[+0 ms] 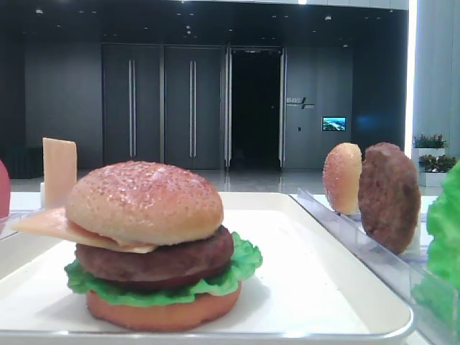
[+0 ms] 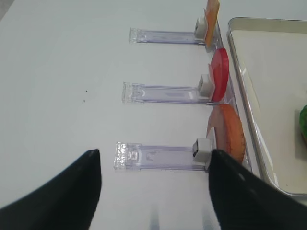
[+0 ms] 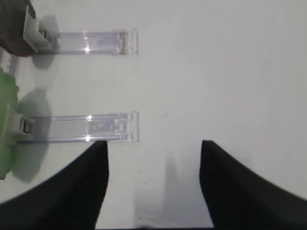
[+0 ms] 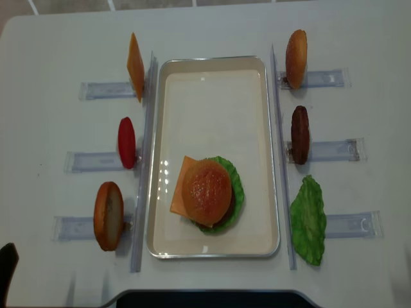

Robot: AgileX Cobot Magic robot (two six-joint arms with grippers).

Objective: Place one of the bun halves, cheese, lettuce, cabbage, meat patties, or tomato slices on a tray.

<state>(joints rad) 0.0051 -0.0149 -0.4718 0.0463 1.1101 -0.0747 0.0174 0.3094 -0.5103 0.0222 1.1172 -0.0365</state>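
Observation:
On the white tray (image 4: pixel 212 83) stands a stacked burger. A sesame-speckled bun half (image 4: pixel 207 190) tops it. Below come a cheese slice (image 4: pixel 180 187), a meat patty (image 1: pixel 154 260), lettuce (image 4: pixel 236 192) and a flat bottom bun (image 1: pixel 164 310). My left gripper (image 2: pixel 153 152) is open over the bare table, left of the tray, with nothing between its fingers. My right gripper (image 3: pixel 153 142) is open and empty too, over bare table right of the tray.
Clear plastic holders flank the tray. On the left stand a cheese slice (image 4: pixel 135 66), a tomato slice (image 4: pixel 126 142) and a smooth bun half (image 4: pixel 108 215). On the right are a bun half (image 4: pixel 296 58), a patty (image 4: pixel 300 134) and a lettuce leaf (image 4: pixel 308 220).

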